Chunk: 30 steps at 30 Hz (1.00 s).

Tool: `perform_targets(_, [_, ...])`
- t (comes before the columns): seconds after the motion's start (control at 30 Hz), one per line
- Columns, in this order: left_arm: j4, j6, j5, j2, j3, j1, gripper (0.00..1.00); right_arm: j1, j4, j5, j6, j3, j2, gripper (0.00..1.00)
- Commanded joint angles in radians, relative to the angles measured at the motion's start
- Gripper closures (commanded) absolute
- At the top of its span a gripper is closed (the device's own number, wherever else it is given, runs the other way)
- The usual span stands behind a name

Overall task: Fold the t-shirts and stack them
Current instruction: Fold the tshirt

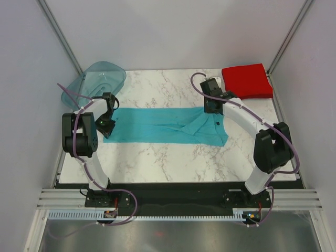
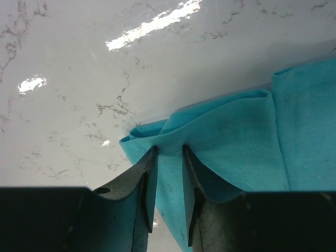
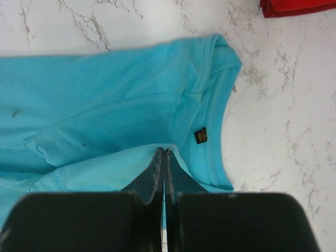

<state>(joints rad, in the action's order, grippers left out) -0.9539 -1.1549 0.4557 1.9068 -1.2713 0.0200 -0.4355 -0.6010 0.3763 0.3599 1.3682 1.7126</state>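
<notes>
The turquoise t-shirt (image 1: 157, 126) lies as a long folded strip across the middle of the marble table. My left gripper (image 1: 107, 125) is at its left end. In the left wrist view the gripper (image 2: 168, 149) is part open over a fold of the shirt (image 2: 236, 147), with cloth showing in the gap. My right gripper (image 1: 211, 108) is at the shirt's right end near the collar. In the right wrist view it (image 3: 164, 151) is pinched shut on a thin edge of the shirt (image 3: 105, 105). The red t-shirt (image 1: 247, 81) sits as a folded square at the far right corner, and its edge shows in the right wrist view (image 3: 296, 6).
A translucent teal plastic tray (image 1: 100, 79) leans at the far left corner of the table. White walls with metal posts close in the back and sides. Bare marble (image 1: 168, 163) lies in front of the shirt.
</notes>
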Motion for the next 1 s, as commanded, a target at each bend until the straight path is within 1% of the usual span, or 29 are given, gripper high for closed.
perform_targets(0.0, [-0.003, -0.055, 0.051, 0.074, 0.029, 0.014, 0.67, 0.001, 0.007, 0.027, -0.076, 0.065, 0.016, 1.0])
perform_targets(0.2, [-0.008, -0.065, 0.049, 0.075, 0.032, 0.012, 0.67, 0.001, 0.026, -0.02, -0.179, 0.123, 0.05, 1.0])
perform_targets(0.57, [-0.014, -0.068, 0.047, 0.08, 0.027, 0.012, 0.68, -0.015, 0.076, -0.109, -0.34, 0.178, 0.088, 1.0])
perform_targets(0.97, [-0.02, -0.066, 0.047, 0.084, 0.024, 0.011, 0.68, -0.054, 0.089, -0.135, -0.469, 0.262, 0.179, 1.0])
